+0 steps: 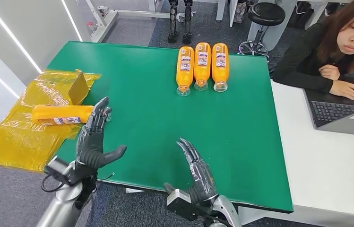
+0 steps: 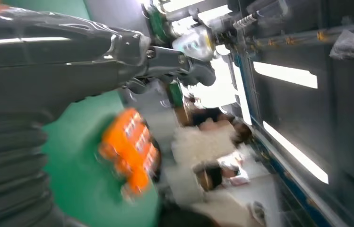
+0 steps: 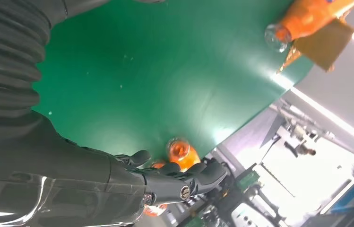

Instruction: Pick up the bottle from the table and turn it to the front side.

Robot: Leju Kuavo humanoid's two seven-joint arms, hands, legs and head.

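At left edge of green counter point(image 1: 156, 113): lone bottle point(image 1: 61, 114) lying sideways, half on yellow wrap point(image 1: 19, 137). Left hand point(image 1: 94, 137) fingers spread, raised high above counter, pointing upward. Right hand point(image 1: 196, 172) spread too, idle. Three bottles point(image 1: 202, 66) parked at far edge.

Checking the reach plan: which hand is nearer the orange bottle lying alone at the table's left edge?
Left. The left hand is raised well above the lone orange plastic bottle; the right hand hovers apart, near the green table's front edge.
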